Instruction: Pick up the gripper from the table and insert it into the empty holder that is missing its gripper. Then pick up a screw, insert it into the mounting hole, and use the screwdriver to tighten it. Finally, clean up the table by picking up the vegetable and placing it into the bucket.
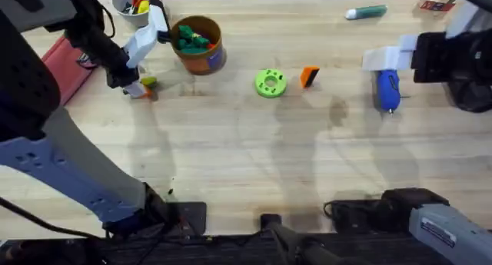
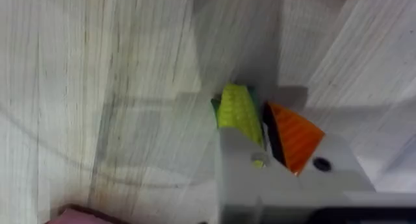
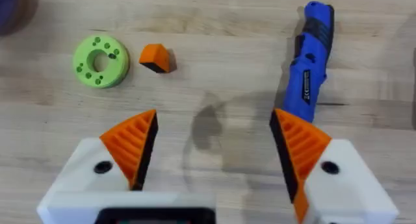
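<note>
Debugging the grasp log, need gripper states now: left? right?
Left gripper: shut on nothing, beside the corn cob, at the table.
Right gripper: open, holding nothing; the screwdriver lies beside it.

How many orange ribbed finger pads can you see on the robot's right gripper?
2. On the right gripper, one orange ribbed pad sits on its white mount toward the green disc, the other pad sits beside the blue screwdriver. They stand apart, open.

Open end effector [image 3: 211,152] above table; screwdriver [image 3: 311,55], gripper [image 3: 156,57], green disc [image 3: 101,61].
</note>
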You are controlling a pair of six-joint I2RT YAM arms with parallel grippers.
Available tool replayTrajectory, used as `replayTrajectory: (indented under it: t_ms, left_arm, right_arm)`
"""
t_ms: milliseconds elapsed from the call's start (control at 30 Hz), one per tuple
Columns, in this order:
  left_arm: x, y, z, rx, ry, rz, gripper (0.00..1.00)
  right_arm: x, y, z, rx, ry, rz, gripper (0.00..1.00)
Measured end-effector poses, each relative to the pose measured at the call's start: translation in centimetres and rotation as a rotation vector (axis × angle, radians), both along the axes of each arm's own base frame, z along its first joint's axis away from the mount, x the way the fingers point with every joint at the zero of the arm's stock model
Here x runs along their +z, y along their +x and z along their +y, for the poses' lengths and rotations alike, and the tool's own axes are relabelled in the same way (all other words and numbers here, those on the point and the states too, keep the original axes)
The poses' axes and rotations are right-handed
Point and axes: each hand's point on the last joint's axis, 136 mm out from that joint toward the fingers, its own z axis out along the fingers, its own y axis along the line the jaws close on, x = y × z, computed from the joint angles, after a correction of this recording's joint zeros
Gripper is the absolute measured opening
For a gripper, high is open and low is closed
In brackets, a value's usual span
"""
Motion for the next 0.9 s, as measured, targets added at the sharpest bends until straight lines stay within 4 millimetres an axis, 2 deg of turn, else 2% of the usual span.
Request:
replayTrajectory:
  t_ms: [467,500,600,667,733,900]
  left_arm:
    - [0.0,0.0,0.0,-0.001,0.0,0.0,0.027]
    - [0.0,0.2,0.1,-0.006,0.006,-0.01,0.146]
    - [0.0,1.6,0.8,-0.007,0.033,-0.061,0.613]
    - [0.1,1.8,0.9,-0.006,0.039,-0.065,0.909]
    - [0.1,1.6,0.9,-0.007,0.038,-0.057,0.98]
    - [0.1,1.5,0.8,-0.007,0.038,-0.054,0.985]
  right_arm:
    - [0.0,0.0,0.0,0.0,0.0,0.0,0.993]
    - [0.0,0.0,0.0,0.0,0.0,0.0,0.993]
    - [0.0,0.0,0.0,0.0,0.0,0.0,0.993]
    - [0.0,0.0,0.0,0.0,0.0,0.0,0.993]
    - [0.0,0.0,0.0,0.0,0.0,0.0,0.993]
    - [0.0,0.0,0.0,0.0,0.0,0.0,0.994]
